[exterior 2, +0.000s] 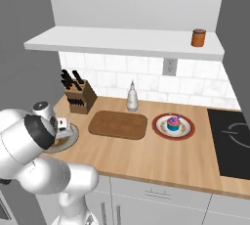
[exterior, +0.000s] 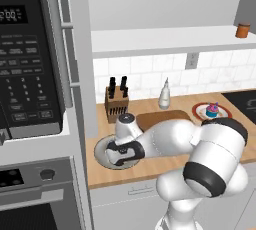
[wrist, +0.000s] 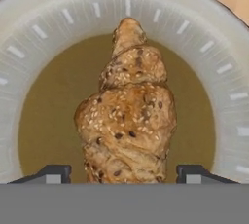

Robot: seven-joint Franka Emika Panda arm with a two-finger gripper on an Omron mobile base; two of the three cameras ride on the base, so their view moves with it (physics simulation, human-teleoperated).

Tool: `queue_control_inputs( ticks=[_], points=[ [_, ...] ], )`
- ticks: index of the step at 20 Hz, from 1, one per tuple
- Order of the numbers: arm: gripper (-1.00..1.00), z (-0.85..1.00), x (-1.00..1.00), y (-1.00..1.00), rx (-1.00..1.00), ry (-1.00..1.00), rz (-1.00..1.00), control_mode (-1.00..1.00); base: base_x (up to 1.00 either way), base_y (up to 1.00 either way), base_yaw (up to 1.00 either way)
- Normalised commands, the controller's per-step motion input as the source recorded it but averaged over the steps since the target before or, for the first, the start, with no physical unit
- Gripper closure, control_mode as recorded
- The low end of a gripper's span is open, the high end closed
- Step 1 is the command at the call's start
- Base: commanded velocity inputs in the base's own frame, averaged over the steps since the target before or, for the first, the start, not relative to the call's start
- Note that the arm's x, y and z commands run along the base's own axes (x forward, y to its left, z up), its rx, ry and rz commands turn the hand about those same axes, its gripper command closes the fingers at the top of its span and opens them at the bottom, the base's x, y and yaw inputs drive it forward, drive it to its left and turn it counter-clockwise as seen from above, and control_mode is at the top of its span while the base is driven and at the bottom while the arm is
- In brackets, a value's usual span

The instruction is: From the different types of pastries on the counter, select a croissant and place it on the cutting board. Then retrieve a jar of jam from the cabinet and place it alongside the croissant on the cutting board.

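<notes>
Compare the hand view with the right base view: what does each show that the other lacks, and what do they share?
Hand view alone: the croissant, seeded and ridged, lying on the plate's brown centre, with the fingers standing apart on either side of its near end.

Right base view alone: the bare cutting board, the jar of jam on the white shelf, a knife block, a pale bottle, a cupcake on a red-rimmed plate, and the counter.

Both: the grey-rimmed plate beneath the hand.

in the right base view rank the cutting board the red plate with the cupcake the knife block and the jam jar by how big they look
1. cutting board
2. red plate
3. knife block
4. jam jar, smallest, though it sits farther back on the shelf
</notes>
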Motion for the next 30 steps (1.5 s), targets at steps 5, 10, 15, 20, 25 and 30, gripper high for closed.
queue_control_inputs(
  ticks=[5, 10, 15, 20, 25, 30],
  points=[
    [1.00, -0.15, 0.05, 0.00, -0.01, 0.04, 0.00, -1.00, 0.00, 0.00, 0.00],
    [1.00, 0.23, 0.01, -0.15, -0.04, 0.00, 0.00, -1.00, 0.00, 0.00, 0.00],
    [1.00, 0.81, 0.02, -0.68, 0.00, 0.00, 0.00, -1.00, 0.00, 0.00, 0.00],
    [1.00, 0.76, 0.27, -0.97, 0.05, 0.00, 0.00, -1.00, 0.00, 0.00, 0.00],
    [1.00, 0.28, 0.69, -0.92, 0.02, 0.04, -0.02, -1.00, 0.00, 0.00, 0.00],
    [1.00, 0.01, 0.99, -0.66, 0.00, 0.02, -0.01, -1.00, 0.00, 0.00, 0.00]
  ],
)
